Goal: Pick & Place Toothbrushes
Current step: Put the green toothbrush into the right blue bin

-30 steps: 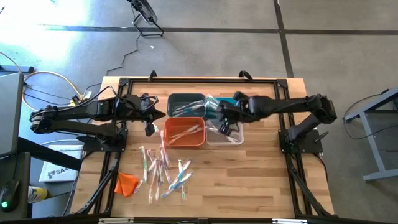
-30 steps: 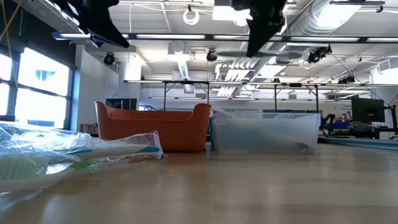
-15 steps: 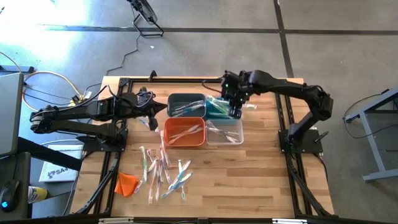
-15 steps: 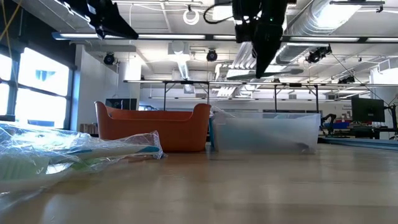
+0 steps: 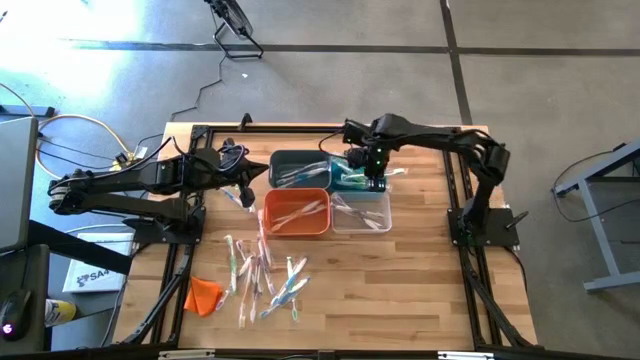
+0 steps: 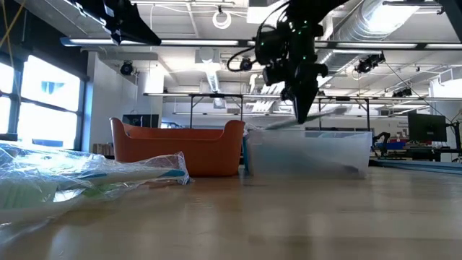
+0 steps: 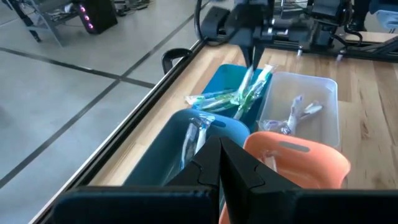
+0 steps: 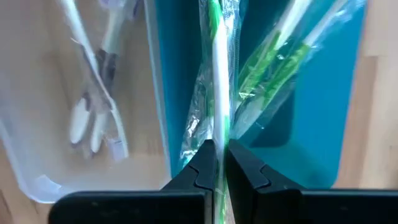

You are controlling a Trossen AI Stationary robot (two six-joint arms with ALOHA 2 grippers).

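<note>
My right gripper (image 5: 376,172) points down over the teal bin (image 5: 350,180), shut on a green-and-white toothbrush (image 8: 219,74) in a clear wrapper. More green toothbrushes (image 7: 239,96) lie in that bin. A loose pile of wrapped toothbrushes (image 5: 265,275) rests flat on the table's near left part. The dark grey bin (image 5: 298,165), orange bin (image 5: 297,212) and clear bin (image 5: 365,215) each hold a few. My left gripper (image 7: 219,152) hangs shut and empty, left of the dark grey bin. My right gripper pinches the wrapped toothbrush (image 8: 217,134) between its two fingers, from above, pointing down. The fingers lie across the brush. It hangs clear above the teal bin, nearly level, with one end (image 6: 343,110) sticking out past the fingers and slightly raised.
The four bins stand close together in a block at the table's middle far part. A small orange cloth lump (image 5: 204,294) lies near the front left corner. Bare wood (image 5: 400,290) stretches over the near right part. A black frame rail (image 5: 320,128) runs along the far edge.
My right gripper has shifted a little over the teal bin. It has come down and turned about while staying shut. My left gripper has tipped up a little.
</note>
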